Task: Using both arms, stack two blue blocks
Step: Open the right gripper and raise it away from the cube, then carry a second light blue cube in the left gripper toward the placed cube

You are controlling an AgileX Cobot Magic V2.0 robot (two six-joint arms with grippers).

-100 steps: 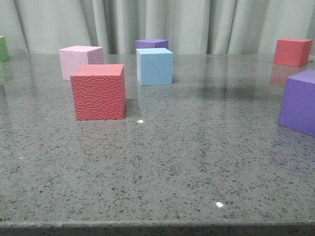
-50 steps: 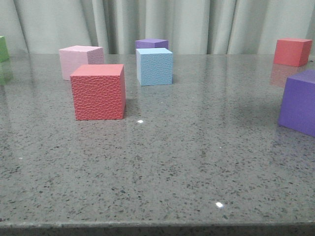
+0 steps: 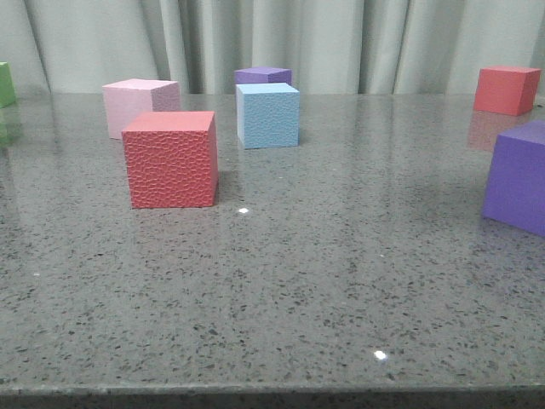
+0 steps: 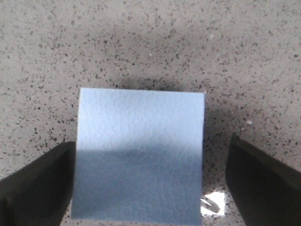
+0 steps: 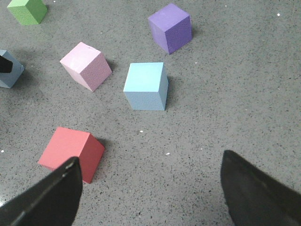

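One blue block (image 3: 267, 116) stands on the table's far middle, also in the right wrist view (image 5: 146, 86). The other blue block (image 4: 140, 155) lies on the table between the fingers of my left gripper (image 4: 150, 160). That gripper is open: one finger (image 4: 42, 183) is right at the block's side, the other (image 4: 263, 183) stands a gap away. The same block (image 5: 9, 74) shows at the edge of the right wrist view, with a dark finger on it. My right gripper (image 5: 150, 157) hangs open high over the table with nothing between its fingers. Neither gripper shows in the front view.
A red cube (image 3: 170, 159) stands in front of a pink cube (image 3: 136, 106). A purple cube (image 3: 262, 76) sits behind the middle blue block. Another purple cube (image 3: 519, 175) and a red one (image 3: 506, 89) are at the right, and a green cube (image 3: 5, 83) at the far left.
The cubes in the front view have not moved. A faint shadow on the right part of the table has drifted toward the front.
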